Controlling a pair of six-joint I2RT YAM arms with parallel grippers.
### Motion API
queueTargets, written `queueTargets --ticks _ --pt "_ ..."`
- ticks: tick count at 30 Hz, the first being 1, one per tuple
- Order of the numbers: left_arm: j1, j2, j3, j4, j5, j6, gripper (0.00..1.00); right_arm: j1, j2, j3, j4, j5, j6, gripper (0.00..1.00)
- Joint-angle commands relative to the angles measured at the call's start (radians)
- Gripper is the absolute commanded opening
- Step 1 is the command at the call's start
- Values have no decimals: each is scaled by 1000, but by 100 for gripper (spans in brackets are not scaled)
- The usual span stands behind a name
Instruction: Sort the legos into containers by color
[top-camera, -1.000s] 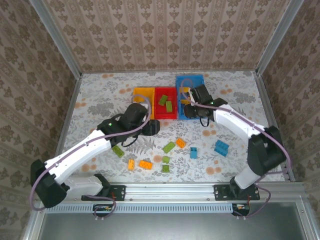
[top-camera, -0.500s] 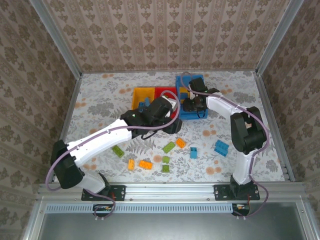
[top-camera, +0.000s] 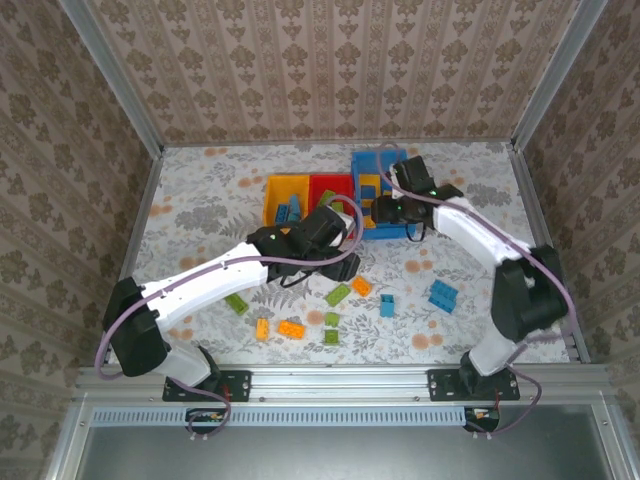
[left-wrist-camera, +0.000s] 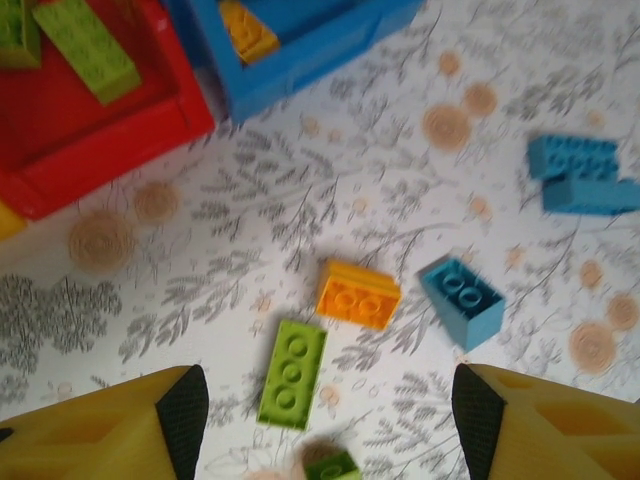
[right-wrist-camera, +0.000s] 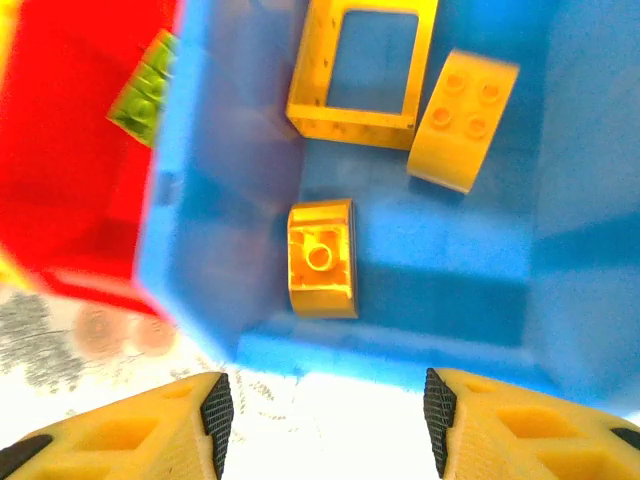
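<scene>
your right gripper (right-wrist-camera: 325, 410) still hovers, fingers apart, over the glossy blue plastic bin (right-wrist-camera: 400, 352); left gripper (left-wrist-camera: 320, 412) gapes too.

Bins (top-camera: 380, 154) behind scattered legos (top-camera: 291, 328)

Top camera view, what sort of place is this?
Likely a robot test cell, not a home: wallpapered panels box in a table, metal framing runs along its near edge, and bricks lie beside sorting bins.

Floral table (top-camera: 200, 215) bears yellow bin (top-camera: 272, 187), red bin (top-camera: 330, 180), blue bin (top-camera: 380, 156) side by side; loose legos (top-camera: 443, 295) scattered nearer
</scene>
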Motion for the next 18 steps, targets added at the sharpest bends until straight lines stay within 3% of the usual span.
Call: queueTargets --ticks 1,4,7,11,14,18 --pt "-2 -48 -50 -58 -2 -33 69 15 -173 -145 54 -21 -9 57" --pt "-5 -74 -111 -108 -11 -77 69 73 -338 -296 97 -85 -38 60" --pt "-8 -123 -189 -189 -54 -156 68 203 -445 -400 92 -99 -74 65" --pt "3 -222 -266 -434 -226 -451 70 410 -497 -459 111 -80 -77 69" --pt "68 -304 -334 -528 -249 -638 73 517 -459 -447 147 -97 -94 71" --pt "254 -372 -426 -471 -161 -699 76 620 -369 -397 230 -189 -183 74"
